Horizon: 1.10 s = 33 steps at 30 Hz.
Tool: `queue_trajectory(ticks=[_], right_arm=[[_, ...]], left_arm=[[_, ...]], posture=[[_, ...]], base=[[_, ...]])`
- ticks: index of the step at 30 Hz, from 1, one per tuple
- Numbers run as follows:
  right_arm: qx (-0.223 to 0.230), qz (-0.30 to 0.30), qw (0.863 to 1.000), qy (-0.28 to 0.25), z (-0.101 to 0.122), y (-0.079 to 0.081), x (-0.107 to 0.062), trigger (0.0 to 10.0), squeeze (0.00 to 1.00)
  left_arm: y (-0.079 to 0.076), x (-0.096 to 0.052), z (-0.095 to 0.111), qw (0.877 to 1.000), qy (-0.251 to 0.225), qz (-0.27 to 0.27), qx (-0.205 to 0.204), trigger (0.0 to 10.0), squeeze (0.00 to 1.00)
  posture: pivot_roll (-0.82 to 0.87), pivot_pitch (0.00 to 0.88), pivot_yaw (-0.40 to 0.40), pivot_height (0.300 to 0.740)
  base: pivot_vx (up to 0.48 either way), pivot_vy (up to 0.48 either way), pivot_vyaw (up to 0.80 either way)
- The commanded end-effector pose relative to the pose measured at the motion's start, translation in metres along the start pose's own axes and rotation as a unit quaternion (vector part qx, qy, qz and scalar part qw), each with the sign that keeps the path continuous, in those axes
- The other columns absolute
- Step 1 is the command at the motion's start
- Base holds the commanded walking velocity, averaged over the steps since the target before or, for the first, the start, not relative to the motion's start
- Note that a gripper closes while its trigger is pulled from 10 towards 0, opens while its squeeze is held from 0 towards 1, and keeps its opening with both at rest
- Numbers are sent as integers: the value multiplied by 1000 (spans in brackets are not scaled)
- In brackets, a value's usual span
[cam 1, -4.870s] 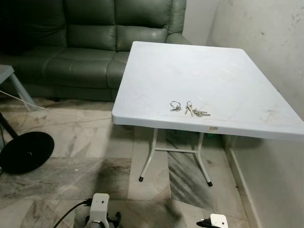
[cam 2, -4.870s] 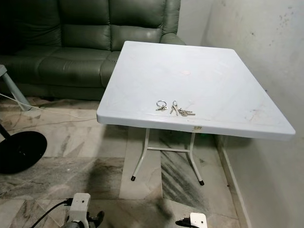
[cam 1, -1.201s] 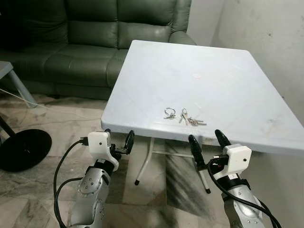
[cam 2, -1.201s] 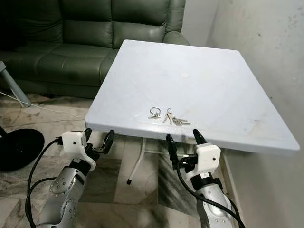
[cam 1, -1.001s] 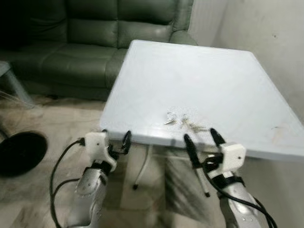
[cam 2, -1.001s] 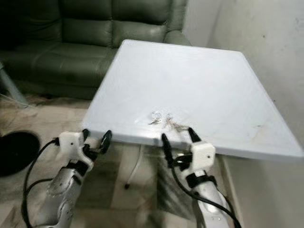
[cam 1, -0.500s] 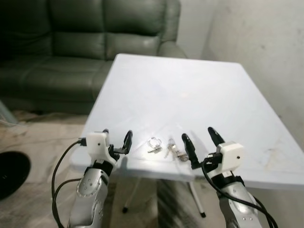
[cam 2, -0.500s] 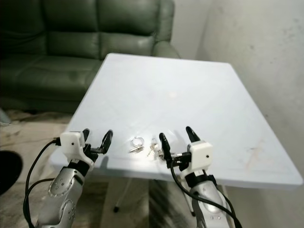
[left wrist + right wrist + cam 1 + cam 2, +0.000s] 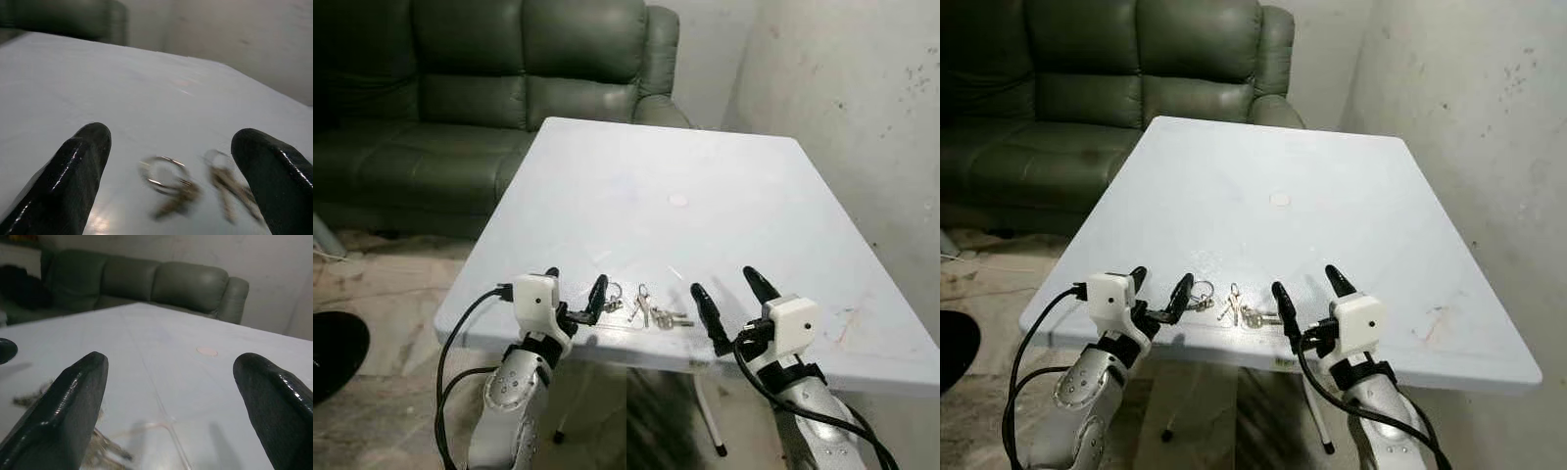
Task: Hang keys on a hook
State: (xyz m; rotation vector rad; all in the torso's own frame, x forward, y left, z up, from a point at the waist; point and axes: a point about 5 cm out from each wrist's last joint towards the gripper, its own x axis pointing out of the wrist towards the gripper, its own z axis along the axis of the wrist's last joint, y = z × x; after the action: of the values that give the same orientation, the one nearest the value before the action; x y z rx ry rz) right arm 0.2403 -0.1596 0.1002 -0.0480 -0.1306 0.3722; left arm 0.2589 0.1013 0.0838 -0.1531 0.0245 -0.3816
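The keys [image 9: 644, 308] lie on the table [image 9: 724, 215] between two wide-open, empty hands [image 9: 576, 294] [image 9: 728, 302].

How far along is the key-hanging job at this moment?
Only the approach looks done: both open grippers, left gripper and right gripper, hover at the table's near edge. In hand: the left one is aimed at the keys, which lie ungrasped. Left: grasp, carry, hang.
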Motion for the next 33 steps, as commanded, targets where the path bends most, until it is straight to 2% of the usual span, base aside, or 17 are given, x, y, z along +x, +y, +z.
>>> queue_trajectory(ticks=[1,9,24,33], right_arm=[[-7,9,1000,14,-2,-3,3,10000,0],[-15,25,999,29,-4,-4,9,10000,0],[-10,49,998,29,-4,4,13,10000,0],[-13,83,995,53,-10,11,14,10000,0]], left_arm=[[-11,0,2,999,-4,-28,15,10000,0],[-14,-8,0,999,-3,-27,18,10000,0],[-12,-11,-1,1000,0,-14,10,10000,0],[-19,-16,-2,999,10,-41,27,10000,0]], posture=[[-11,0,-71,740],[9,19,-89,740],[20,21,-99,740],[23,33,-95,740]], base=[[0,0,0],[0,0,0],[0,0,0],[0,0,0]])
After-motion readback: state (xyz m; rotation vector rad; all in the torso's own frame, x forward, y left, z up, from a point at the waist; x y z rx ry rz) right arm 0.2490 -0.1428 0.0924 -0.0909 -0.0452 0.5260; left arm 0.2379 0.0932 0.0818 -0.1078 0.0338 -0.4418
